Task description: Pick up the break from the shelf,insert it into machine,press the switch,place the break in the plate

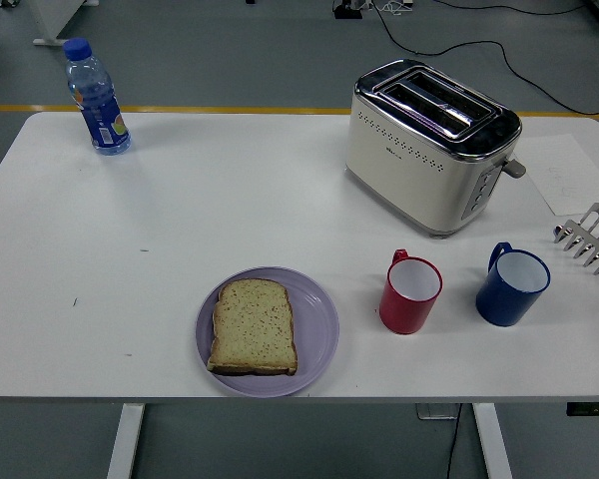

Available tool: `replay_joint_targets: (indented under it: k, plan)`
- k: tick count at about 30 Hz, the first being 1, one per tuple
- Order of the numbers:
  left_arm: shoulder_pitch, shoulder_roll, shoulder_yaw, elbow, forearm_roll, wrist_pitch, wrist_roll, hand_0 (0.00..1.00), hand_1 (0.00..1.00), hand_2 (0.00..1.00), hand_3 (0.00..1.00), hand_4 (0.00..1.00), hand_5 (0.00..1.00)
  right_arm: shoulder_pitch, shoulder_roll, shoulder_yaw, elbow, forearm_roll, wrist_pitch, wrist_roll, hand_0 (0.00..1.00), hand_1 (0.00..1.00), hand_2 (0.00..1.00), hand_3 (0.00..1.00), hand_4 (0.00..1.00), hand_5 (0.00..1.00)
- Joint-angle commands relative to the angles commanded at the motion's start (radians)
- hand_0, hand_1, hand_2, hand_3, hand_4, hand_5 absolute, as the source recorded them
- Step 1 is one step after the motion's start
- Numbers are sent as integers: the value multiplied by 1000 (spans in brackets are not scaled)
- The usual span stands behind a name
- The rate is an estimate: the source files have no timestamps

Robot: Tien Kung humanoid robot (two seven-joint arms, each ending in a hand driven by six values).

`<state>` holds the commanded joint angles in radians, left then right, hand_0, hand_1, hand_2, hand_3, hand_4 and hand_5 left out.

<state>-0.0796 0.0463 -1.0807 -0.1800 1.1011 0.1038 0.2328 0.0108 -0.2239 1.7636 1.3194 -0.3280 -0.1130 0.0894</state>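
A slice of bread lies flat on a lilac plate near the table's front edge. The cream and chrome toaster stands at the back right, its two slots showing nothing inside and its lever on the right end. A metal toast rack stands with no bread in it at the right edge, partly cut off. Neither robot hand shows in the head view.
A red mug and a blue mug stand side by side in front of the toaster. A water bottle with a blue cap stands at the back left. A sheet of paper lies right of the toaster.
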Motion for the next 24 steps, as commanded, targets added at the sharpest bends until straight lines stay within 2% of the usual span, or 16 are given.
replay_joint_targets:
  k: [24]
  plan:
    - [-1,1,3,0,-3,-1,0,688,697,686,563,281,836,1,1,4,-1,5,2,4,704,638,649,592,453,348]
